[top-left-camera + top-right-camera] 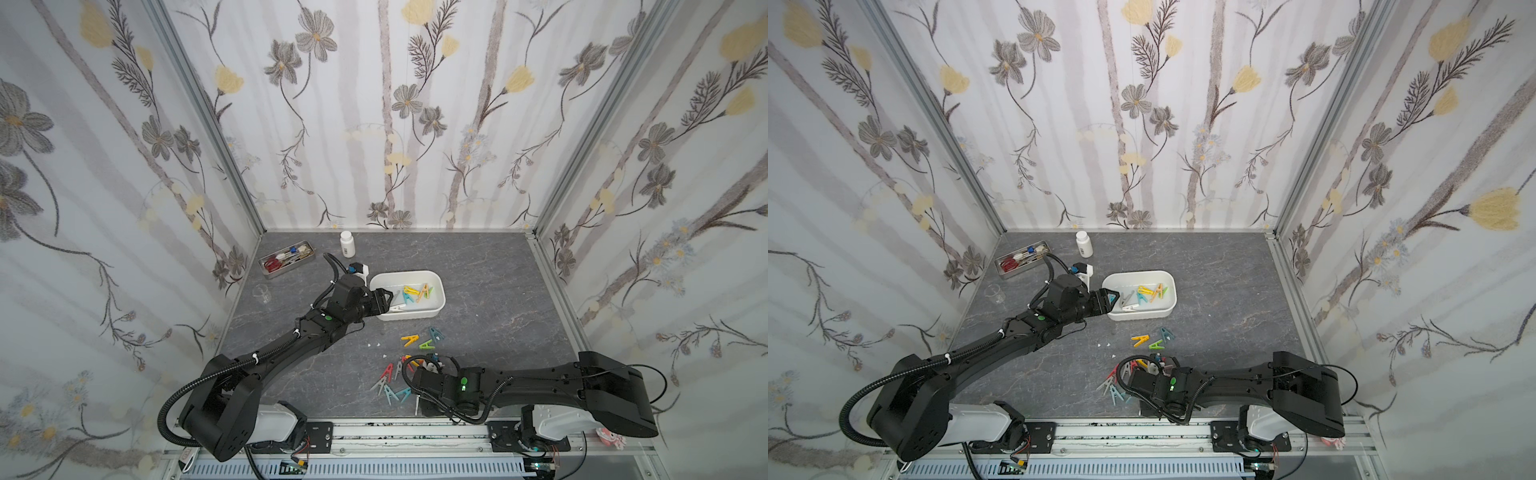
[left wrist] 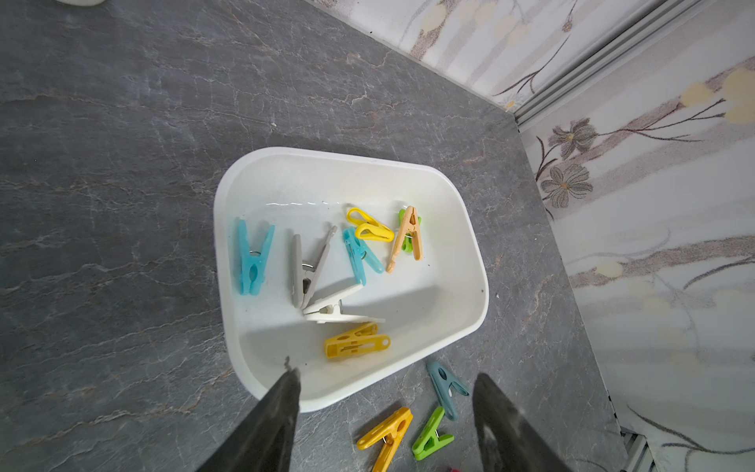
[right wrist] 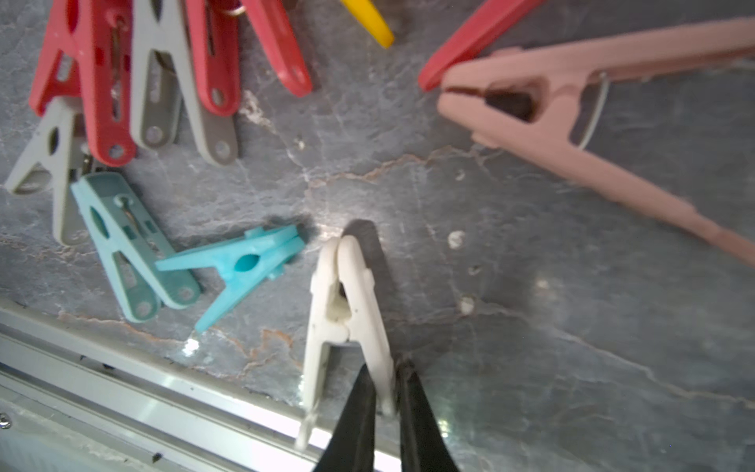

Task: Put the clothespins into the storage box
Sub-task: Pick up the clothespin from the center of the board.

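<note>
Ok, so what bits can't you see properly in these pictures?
- Right pincer, on a white plastic clothespin: in both top views its own arm hides the tips.
- Pink plastic clothespin: blurred and cut off by the right wrist view's edge.
- Grey metal tray of tools: too small in both top views to name each tool.

On the table, the storage box holds several clothespins. From it, loose clothespins lie at 6 o'clock, a beaker at 9, a tool tray at 10, a bottle at 11.

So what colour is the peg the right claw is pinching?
The peg is white; right wrist view.
</note>
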`<action>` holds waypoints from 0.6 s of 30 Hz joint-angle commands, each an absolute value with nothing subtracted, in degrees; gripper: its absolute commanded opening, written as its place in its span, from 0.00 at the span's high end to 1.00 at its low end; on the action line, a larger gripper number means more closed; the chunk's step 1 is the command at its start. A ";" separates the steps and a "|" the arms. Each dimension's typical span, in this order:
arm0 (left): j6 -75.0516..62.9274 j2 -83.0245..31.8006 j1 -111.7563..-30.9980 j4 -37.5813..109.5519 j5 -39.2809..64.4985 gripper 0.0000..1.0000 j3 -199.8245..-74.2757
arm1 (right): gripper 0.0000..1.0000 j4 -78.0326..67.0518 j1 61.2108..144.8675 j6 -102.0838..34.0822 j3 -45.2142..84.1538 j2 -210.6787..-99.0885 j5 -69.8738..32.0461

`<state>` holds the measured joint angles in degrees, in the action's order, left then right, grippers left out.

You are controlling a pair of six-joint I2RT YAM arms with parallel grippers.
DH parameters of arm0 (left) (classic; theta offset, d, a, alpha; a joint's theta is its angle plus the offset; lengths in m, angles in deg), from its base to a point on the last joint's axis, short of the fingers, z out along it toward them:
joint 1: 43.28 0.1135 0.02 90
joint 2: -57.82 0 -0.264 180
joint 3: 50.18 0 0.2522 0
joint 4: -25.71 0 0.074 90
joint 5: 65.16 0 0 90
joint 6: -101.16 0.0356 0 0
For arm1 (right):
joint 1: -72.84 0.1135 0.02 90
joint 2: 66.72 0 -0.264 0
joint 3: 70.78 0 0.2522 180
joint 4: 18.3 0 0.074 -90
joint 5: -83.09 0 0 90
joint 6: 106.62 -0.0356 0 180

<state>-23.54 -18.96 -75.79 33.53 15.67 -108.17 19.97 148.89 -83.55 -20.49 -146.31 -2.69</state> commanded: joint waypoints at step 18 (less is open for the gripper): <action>-25.15 -20.67 -75.36 42.62 20.63 0.33 -114.22 | 1.00 23.05 135.42 -63.05 -18.12 -132.05 -3.02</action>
<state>-23.56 -20.53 -75.44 41.84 19.95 -113.97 22.03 138.62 -69.65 -20.81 -133.72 -1.37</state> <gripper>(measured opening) 0.669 0.053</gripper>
